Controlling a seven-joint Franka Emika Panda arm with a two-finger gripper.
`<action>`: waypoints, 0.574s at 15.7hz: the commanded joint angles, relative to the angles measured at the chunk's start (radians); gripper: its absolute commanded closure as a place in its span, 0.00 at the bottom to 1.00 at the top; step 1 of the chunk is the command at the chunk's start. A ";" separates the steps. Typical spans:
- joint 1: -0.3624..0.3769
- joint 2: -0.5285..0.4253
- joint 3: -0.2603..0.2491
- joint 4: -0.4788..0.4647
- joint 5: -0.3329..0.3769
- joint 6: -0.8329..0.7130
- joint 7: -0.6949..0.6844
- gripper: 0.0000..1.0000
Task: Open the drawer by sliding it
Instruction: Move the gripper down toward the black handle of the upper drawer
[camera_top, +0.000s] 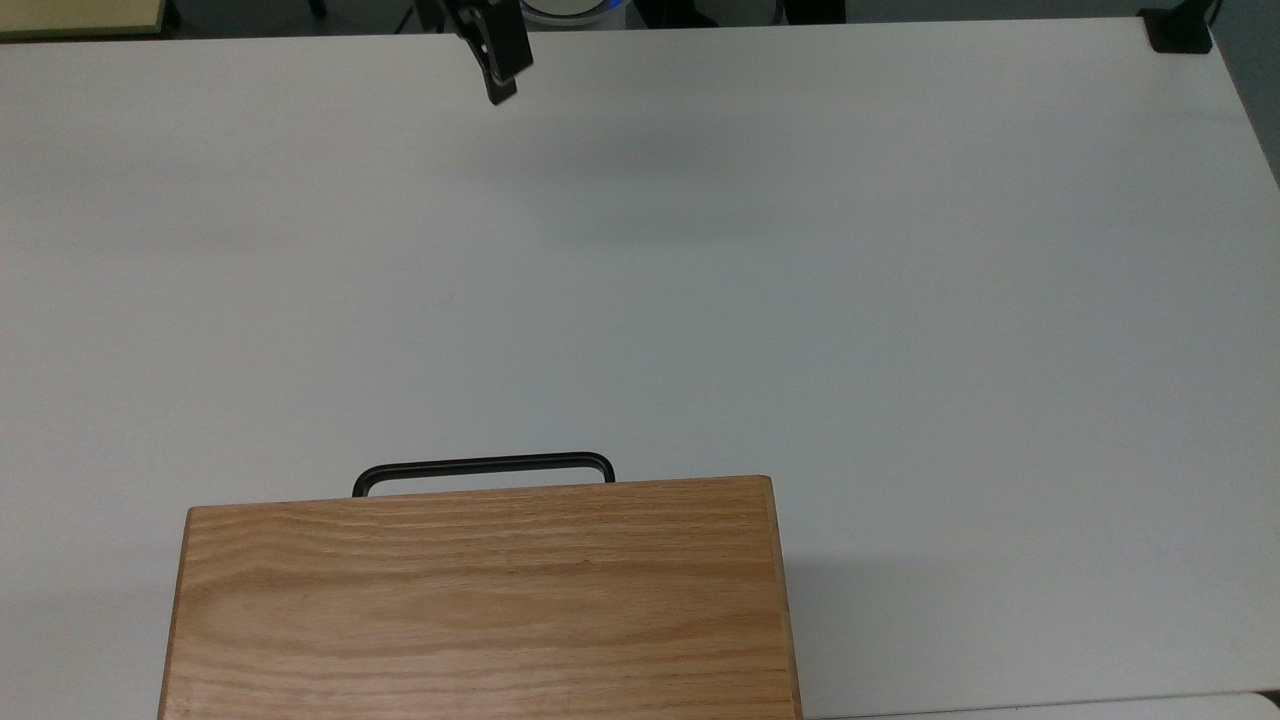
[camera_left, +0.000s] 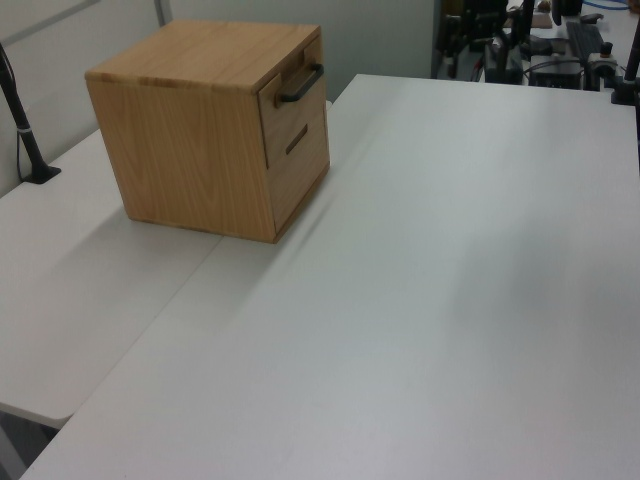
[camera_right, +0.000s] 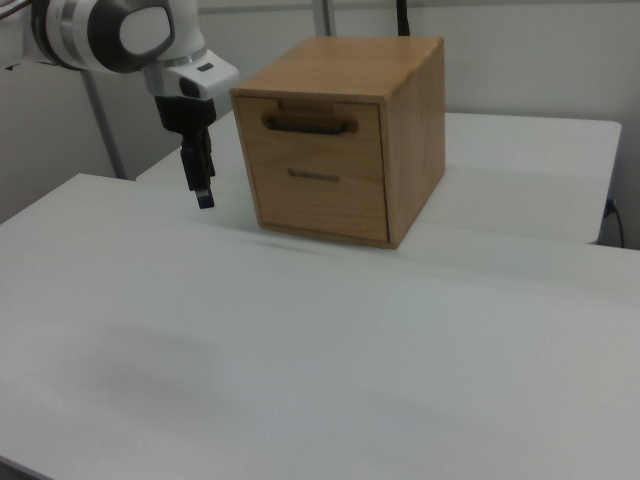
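Hanging over the tabletop's far edge in the top view, the end effector, fingers wide open, faces the drawer's handle, whose bar runs crosswise near the opposite edge.

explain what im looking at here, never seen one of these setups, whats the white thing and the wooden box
These are three camera pictures of one moment. The white thing in the right view is a robot arm, and the dark part hanging from it is its gripper, the two-finger "hand". It holds nothing and hangs above the white table. The top view looks straight down, with the gripper at the far edge. The wooden box is a small oak cabinet standing on the table. Its upper drawer has a black bar handle and is shut. The left view shows the same cabinet from the other side.
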 joint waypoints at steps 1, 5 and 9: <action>0.025 0.045 -0.003 0.016 0.028 0.126 0.284 0.00; 0.045 0.102 -0.003 0.028 0.026 0.318 0.508 0.00; 0.071 0.172 -0.003 0.028 0.014 0.543 0.646 0.00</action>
